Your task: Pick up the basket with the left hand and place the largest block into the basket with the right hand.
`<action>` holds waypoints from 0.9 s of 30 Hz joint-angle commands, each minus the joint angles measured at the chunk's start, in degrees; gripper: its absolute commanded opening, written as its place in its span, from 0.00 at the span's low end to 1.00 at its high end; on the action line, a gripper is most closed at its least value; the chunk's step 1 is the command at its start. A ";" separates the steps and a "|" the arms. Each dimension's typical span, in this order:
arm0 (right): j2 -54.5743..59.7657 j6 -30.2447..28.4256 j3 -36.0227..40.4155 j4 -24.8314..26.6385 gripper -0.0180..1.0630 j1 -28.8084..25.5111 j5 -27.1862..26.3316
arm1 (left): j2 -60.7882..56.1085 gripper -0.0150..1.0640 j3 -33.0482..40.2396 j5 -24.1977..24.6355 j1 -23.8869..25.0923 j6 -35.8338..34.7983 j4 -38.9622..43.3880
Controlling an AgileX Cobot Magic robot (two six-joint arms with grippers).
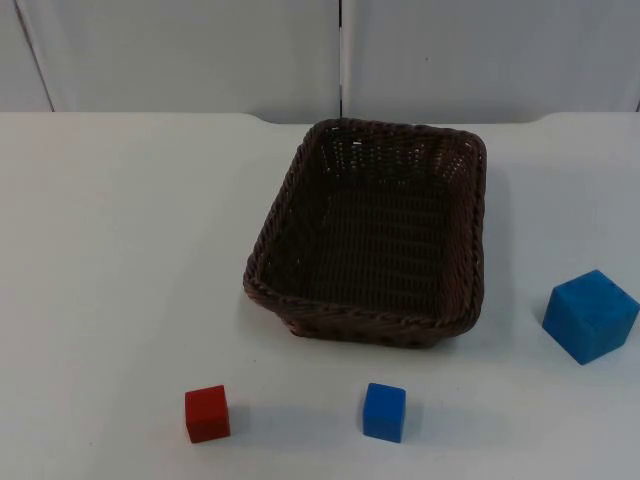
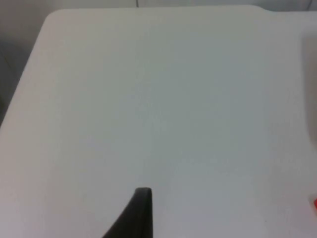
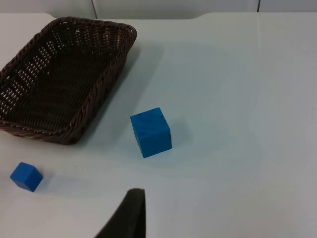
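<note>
White table top (image 1: 120, 250) ending at a grey partition wall (image 1: 180, 50): one dark wicker basket (image 1: 375, 235), empty, standing flat at the centre-back; one large blue block (image 1: 590, 315) just to its right and apart from it; one small blue block (image 1: 384, 411) and one red block (image 1: 207, 413) in front, all loose and untouched, so by my reading no step has begun. Left gripper (image 2: 138, 213) moves above bare table; right gripper (image 3: 130, 213) hangs near the large blue block, looking down on it. Whether either pincer is open or closed cannot be told.

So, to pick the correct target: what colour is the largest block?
Blue. The largest block shows best in the right wrist view.
</note>
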 commanded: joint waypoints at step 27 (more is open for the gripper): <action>-0.25 -0.04 0.13 0.18 0.99 -0.40 -0.35 | 19.95 0.99 -0.34 -13.94 -0.06 9.77 -15.59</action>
